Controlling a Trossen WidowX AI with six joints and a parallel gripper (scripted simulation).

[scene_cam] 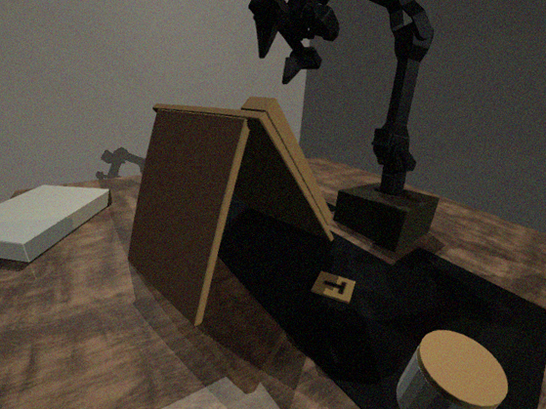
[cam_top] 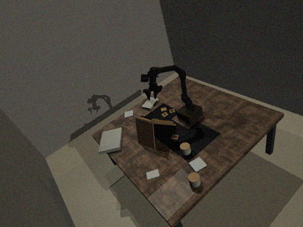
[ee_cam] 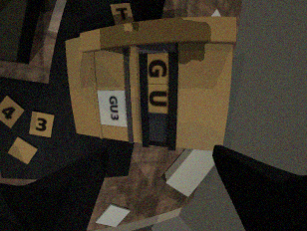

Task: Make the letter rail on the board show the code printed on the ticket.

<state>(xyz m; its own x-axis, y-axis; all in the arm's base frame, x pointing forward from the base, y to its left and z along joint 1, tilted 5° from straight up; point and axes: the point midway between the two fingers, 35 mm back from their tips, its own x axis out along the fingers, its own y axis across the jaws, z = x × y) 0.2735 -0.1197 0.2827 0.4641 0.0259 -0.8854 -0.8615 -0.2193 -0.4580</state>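
The A-frame board (cam_top: 146, 131) (scene_cam: 190, 199) (ee_cam: 205, 95) stands on the table. In the wrist view its dark letter rail (ee_cam: 157, 135) holds a G tile (ee_cam: 157, 68) and a U tile (ee_cam: 157, 100). The white ticket (ee_cam: 114, 108) beside it reads GU3. On the black mat (cam_top: 206, 136) (scene_cam: 419, 299) lie a 3 tile (ee_cam: 41, 123), a 4 tile (ee_cam: 8, 112) and a tile with no letter showing (ee_cam: 23, 150). In the top view these are a small cluster (cam_top: 164, 109). A T tile (cam_top: 175, 136) (scene_cam: 333, 287) lies apart. My gripper (cam_top: 152, 94) (scene_cam: 275, 66) (ee_cam: 161, 152) is open and empty, high above the board's far end.
A lidded jar (cam_top: 185, 148) (scene_cam: 451, 379) stands on the mat's near end and another (cam_top: 194, 179) near the table edge. A flat white box (cam_top: 110, 140) (scene_cam: 30, 222) lies to the left, a smaller one (cam_top: 149, 103) below the gripper. Paper slips (cam_top: 152, 174) (cam_top: 198, 164) (cam_top: 128, 113) lie about. The arm base (scene_cam: 385, 215) is behind the board.
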